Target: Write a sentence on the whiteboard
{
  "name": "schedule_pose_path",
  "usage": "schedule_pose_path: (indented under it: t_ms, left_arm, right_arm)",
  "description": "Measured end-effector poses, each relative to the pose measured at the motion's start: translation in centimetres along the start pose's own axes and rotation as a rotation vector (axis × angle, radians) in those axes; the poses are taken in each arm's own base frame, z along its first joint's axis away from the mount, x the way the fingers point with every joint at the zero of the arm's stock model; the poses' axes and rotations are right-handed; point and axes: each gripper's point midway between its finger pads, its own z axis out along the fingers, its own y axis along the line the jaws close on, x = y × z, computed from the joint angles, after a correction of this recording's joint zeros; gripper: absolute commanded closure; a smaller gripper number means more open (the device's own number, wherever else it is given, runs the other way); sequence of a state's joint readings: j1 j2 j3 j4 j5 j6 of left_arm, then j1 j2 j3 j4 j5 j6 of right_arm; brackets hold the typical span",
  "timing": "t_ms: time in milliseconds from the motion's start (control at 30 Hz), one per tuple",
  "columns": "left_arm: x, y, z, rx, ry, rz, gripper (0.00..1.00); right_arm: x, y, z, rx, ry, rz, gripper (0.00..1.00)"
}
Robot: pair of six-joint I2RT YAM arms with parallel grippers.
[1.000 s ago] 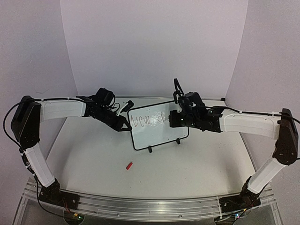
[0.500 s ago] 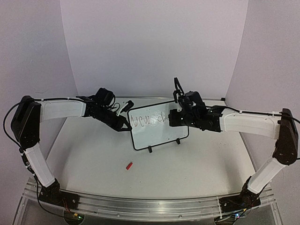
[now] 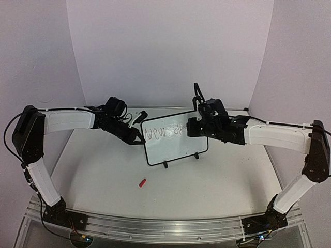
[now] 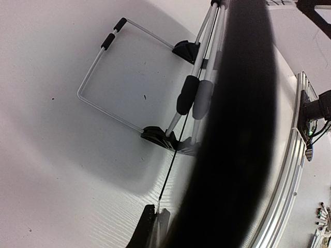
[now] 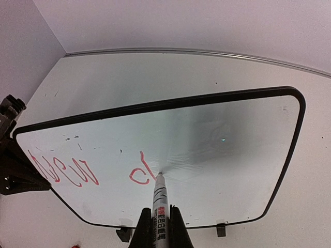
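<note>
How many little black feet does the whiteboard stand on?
2. Both sit under the whiteboard: the left foot left of its middle, the right foot near its right corner. None hidden.

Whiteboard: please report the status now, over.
Left gripper shut on whiteboard edge. Right gripper shut on marker, tip on board. Sentence unfinished: "New" plus a started word. Red cap lies apart.

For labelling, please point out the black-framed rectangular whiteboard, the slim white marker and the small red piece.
whiteboard (image 5: 232, 155): right wrist view, bare surface.
marker (image 5: 160, 199): right wrist view, printed barrel.
red piece (image 3: 143, 182): top external view, middle.
</note>
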State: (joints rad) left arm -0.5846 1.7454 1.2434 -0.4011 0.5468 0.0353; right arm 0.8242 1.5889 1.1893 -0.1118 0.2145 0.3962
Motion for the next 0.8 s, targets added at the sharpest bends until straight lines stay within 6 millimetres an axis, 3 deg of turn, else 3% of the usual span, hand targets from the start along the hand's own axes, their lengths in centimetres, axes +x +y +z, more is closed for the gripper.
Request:
schedule_pose_path:
  t_ms: [367,800]
  left_arm:
    - [0.0,-0.1,0.0,0.001,0.001,0.004,1.00]
    - [0.0,-0.1,0.0,0.001,0.001,0.004,1.00]
  right_arm:
    - [-1.7,-0.2,-0.9,0.010,-0.062,0.021,1.00]
    - [1.7,-1.5,-0.1,0.037,0.003,0.035,1.00]
